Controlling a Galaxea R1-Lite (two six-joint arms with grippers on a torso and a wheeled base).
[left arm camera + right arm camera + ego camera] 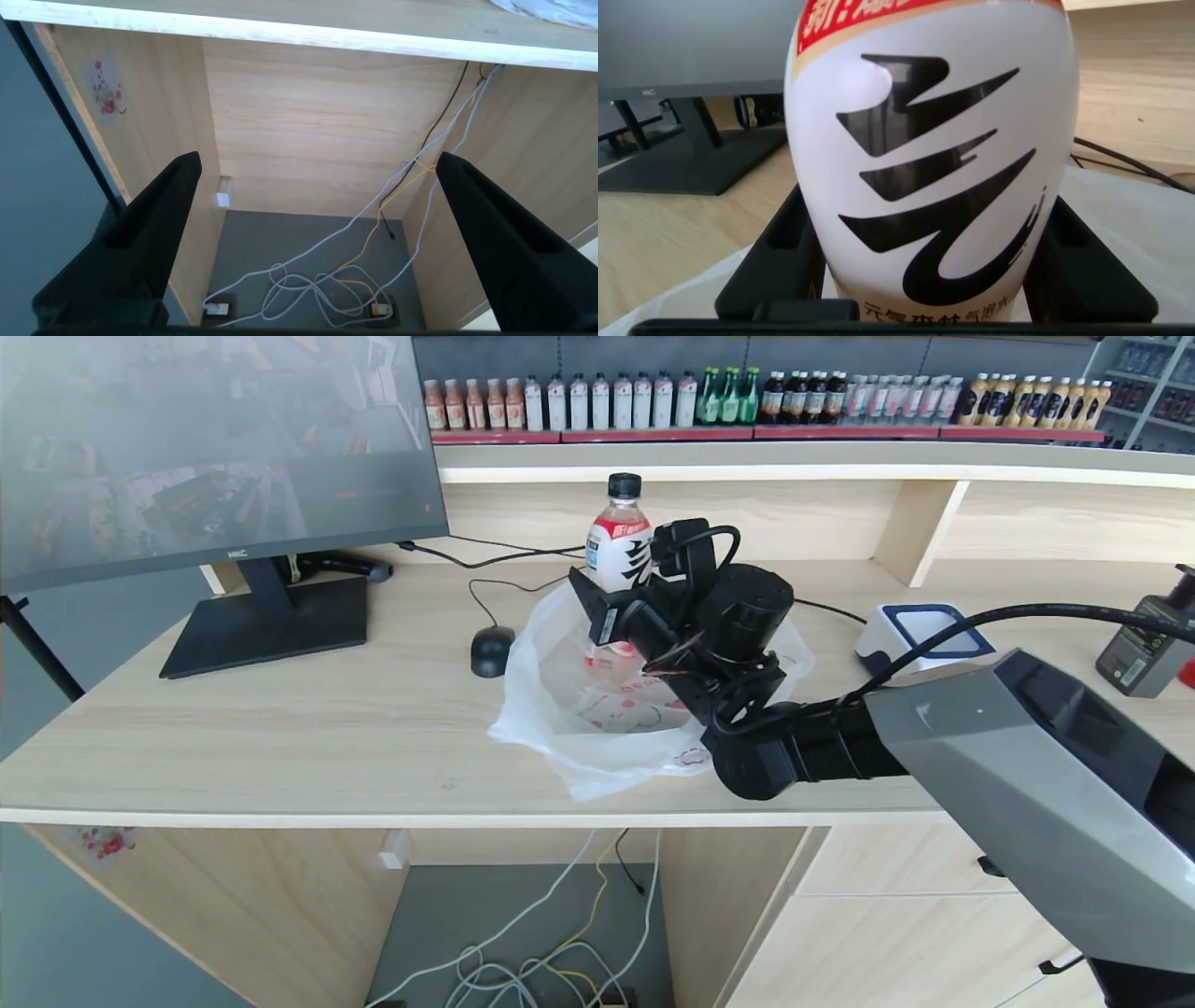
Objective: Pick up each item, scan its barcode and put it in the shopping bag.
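Observation:
A drink bottle (618, 551) with a black cap and a red and white label stands upright, its lower part inside the white plastic shopping bag (579, 709) on the wooden counter. My right gripper (621, 616) is shut on the bottle's body, one finger on each side. In the right wrist view the bottle (929, 159) fills the space between the black fingers (771, 266). The barcode scanner (920, 639) sits on the counter to the right of the bag. My left gripper (318, 243) hangs open below the counter edge, facing the knee space and cables.
A monitor (205, 448) on a black stand occupies the counter's left. A black mouse (491, 651) lies just left of the bag. A dark bottle (1148, 644) stands at the far right edge. Shelves of bottles (747, 401) line the back wall. Loose cables (551, 961) lie under the counter.

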